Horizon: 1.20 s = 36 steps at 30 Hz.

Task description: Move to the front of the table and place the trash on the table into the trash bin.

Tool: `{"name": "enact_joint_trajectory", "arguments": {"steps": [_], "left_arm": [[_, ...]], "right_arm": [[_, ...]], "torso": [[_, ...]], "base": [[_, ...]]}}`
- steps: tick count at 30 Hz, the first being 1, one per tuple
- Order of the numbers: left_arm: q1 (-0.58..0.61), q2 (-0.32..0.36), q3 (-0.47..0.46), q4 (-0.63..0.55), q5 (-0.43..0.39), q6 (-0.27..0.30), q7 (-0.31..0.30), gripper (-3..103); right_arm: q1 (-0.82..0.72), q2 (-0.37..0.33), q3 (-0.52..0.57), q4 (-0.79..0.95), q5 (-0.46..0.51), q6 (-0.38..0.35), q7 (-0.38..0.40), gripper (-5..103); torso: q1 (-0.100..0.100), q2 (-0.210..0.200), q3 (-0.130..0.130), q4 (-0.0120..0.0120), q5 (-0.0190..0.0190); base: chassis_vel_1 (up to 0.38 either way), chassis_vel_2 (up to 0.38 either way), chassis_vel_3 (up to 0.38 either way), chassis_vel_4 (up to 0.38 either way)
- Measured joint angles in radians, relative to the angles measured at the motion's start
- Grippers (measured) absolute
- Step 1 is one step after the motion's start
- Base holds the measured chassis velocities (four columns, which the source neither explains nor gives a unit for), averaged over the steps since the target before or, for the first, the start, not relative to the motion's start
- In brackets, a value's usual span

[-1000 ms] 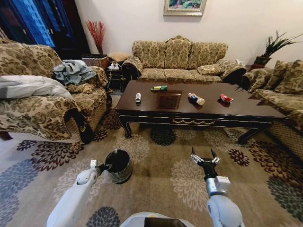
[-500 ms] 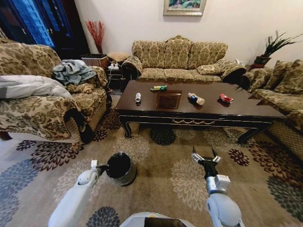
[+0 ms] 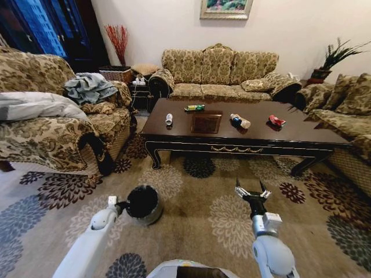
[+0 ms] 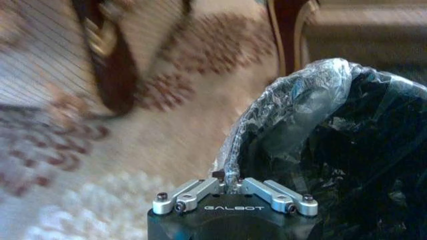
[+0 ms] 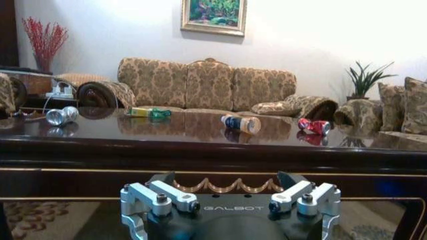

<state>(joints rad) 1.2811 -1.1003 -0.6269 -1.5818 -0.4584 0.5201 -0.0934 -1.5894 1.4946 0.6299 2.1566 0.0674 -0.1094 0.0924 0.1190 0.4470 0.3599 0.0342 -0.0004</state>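
left gripper (image 3: 120, 204) jaws clamped on rim of trash bin (image 3: 142, 203), which had shifted slightly left since a second earlier | right gripper (image 3: 250, 193) jaws wide, empty | trash still on worktop (image 3: 174, 131): can (image 3: 169, 119), packet (image 3: 194, 108), bottle (image 3: 240, 121), crushed red can | approach unfinished

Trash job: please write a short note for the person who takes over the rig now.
Left tool: shut on the trash bin rim, bin low at the robot's left over the carpet.
Right tool: open, empty, held out toward the table.
On the table: silver can, green packet, small bottle, crushed red can, all lying apart.
Done: bin gripped, robot faces the table's long side.
Left: close the carpet gap to the table, then bin all four items.
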Motion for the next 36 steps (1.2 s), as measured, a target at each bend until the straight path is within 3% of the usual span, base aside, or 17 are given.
{"name": "enact_joint_trajectory", "arguments": {"steps": [2, 4, 5, 8, 10, 13, 18, 23, 28, 36], "left_arm": [[0.017, -0.005, -0.029, -0.046, 0.002, 0.0, -0.024, 1], [0.062, -0.017, -0.113, -0.189, 0.008, 0.011, -0.059, 1], [0.062, -0.017, -0.113, -0.189, 0.008, 0.011, -0.059, 1], [0.114, -0.017, -0.178, -0.359, 0.001, 0.035, -0.08, 1], [0.126, -0.016, -0.187, -0.384, -0.001, 0.036, -0.089, 1], [0.206, -0.005, -0.231, -0.497, -0.007, 0.058, -0.103, 1], [0.238, 0.014, -0.242, -0.58, -0.009, 0.083, -0.093, 1], [0.222, 0.036, -0.259, -0.707, -0.05, 0.132, -0.084, 1], [0.224, 0.074, -0.307, -0.8, -0.07, 0.163, -0.079, 1], [0.217, 0.125, -0.349, -0.856, -0.127, 0.184, -0.062, 1]], "right_arm": [[0.002, -0.001, 0.0, 0.001, 0.002, -0.001, 0.0, 100], [0.003, -0.005, 0.0, 0.005, 0.006, -0.003, -0.002, 100], [0.003, -0.005, 0.0, 0.005, 0.006, -0.003, -0.002, 100], [0.007, -0.02, 0.001, 0.016, 0.013, -0.01, -0.009, 100], [0.012, -0.025, 0.002, 0.019, 0.014, -0.013, -0.011, 100], [0.052, -0.068, 0.015, 0.041, 0.035, -0.039, -0.02, 100], [0.068, -0.105, 0.039, 0.065, 0.098, -0.068, -0.016, 100], [0.069, -0.131, 0.095, 0.091, 0.15, -0.087, -0.025, 100], [0.066, -0.135, 0.092, 0.093, 0.155, -0.091, -0.034, 100], [0.062, -0.128, 0.092, 0.107, 0.148, -0.097, -0.032, 100]], "torso": [[0.0, 0.0, 0.0, 0.0002, -0.0001], [0.0, 0.0, 0.0, 0.0005, 0.001], [0.0, 0.0, 0.0, 0.0005, 0.001], [0.0, 0.0, 0.0, -0.0002, 0.0007], [0.0, 0.0, 0.0, -0.0004, 0.0007], [0.0, 0.0, 0.0, 0.0005, 0.0004], [0.0, 0.0, 0.0, 0.001, 0.0002], [0.0, 0.0, 0.0, -0.0008, 0.0005], [0.0, 0.0, 0.0, 0.0005, 0.0004], [0.0, 0.0, 0.0, 0.0001, 0.0005]], "base": [[0.0, 0.0, 0.0, 0.0], [0.0, 0.0, 0.0, 0.0], [0.0, 0.0, 0.0, 0.0], [0.0, 0.0, 0.0, 0.0], [0.0, 0.0, 0.0, 0.0], [0.0, 0.0, 0.0, 0.0], [0.0, 0.0, 0.0, 0.0], [0.0, 0.0, 0.0, 0.0], [0.0, 0.0, 0.0, 0.0], [-0.073, 0.068, 0.074, -0.071]]}}
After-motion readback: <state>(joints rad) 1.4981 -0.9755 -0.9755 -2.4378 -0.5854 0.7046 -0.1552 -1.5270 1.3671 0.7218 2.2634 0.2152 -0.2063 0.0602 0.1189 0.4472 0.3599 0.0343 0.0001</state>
